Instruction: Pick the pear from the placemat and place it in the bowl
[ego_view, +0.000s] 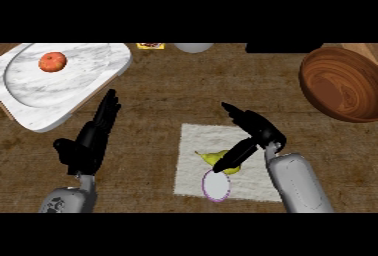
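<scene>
**Reaching for the pear, with the bowl yet to be filled**

Closing in is as far as the job appears to have got. The pear lies on the white placemat, near its lower middle, and has not been lifted. The right hand hangs over it, spread apart: straight fingers stand out up and to the left, while the thumb slants down across the fruit's right side and covers part of it. Nothing is curled round the pear yet. By my reading, the grasp, the lift, the carry and the drop into the bowl are all left to do.

The left hand rests open at the left, fingers up, well apart from the placemat.

A small white oval marker with a purple rim is drawn on the view at the placemat's lower edge, just below the pear.

The wooden bowl stands at the upper right, partly cut off by the view's edge. Between it and the placemat the brown desk shows bare, so the way up and to the right looks open. The marble tray with a round red fruit lies far left, out of that path.
</scene>
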